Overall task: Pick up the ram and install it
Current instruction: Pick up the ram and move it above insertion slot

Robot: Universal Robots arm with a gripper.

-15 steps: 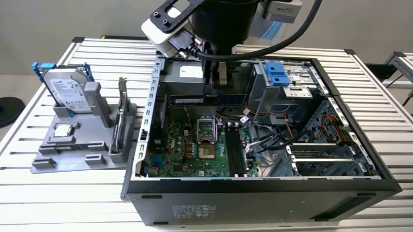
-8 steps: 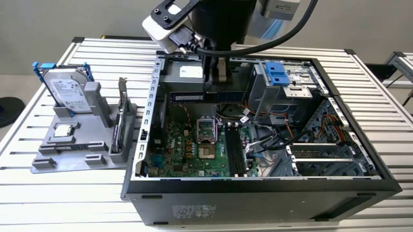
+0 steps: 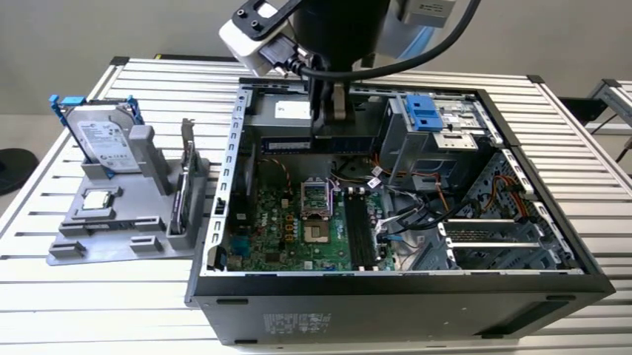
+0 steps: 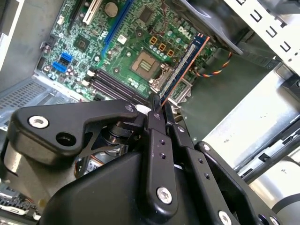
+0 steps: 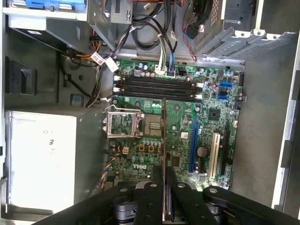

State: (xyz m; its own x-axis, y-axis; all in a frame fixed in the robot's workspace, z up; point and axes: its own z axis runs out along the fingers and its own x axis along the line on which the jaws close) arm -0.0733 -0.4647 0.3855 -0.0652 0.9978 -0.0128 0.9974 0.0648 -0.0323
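Your end effector [image 4: 157,107] is pinched together on the ram [image 4: 185,63]; in the second wrist view the two black fingers [image 4: 154,123] close flat against the stick's faces, which suits a thin board that has to be carried on edge with its contact edge left free. In the first wrist view the ram [image 5: 165,140] shows as a thin line running out from between the fingers; that edge-on look tells you the board sits straight in the grip.

Below it lies the motherboard [image 5: 187,140], and the ram hangs above it, clear of it as far as you can judge; the open processor socket [image 5: 123,124] is just to one side, and the row of black memory slots [image 5: 157,86] lies a little farther along the board. The stick's length seems to run across those slots, not along them, so by my reading it is not yet lined up with one.

In the exterior view the arm reaches down into the open computer case [image 3: 395,285] with the ram [image 3: 286,144] near the case's far wall; on the worktop [image 3: 89,303], to the exterior view's left, the grey holder [image 3: 118,240] keeps the hard drive [image 3: 99,137] and the processor chip [image 3: 97,200] in their places, well apart from the work.
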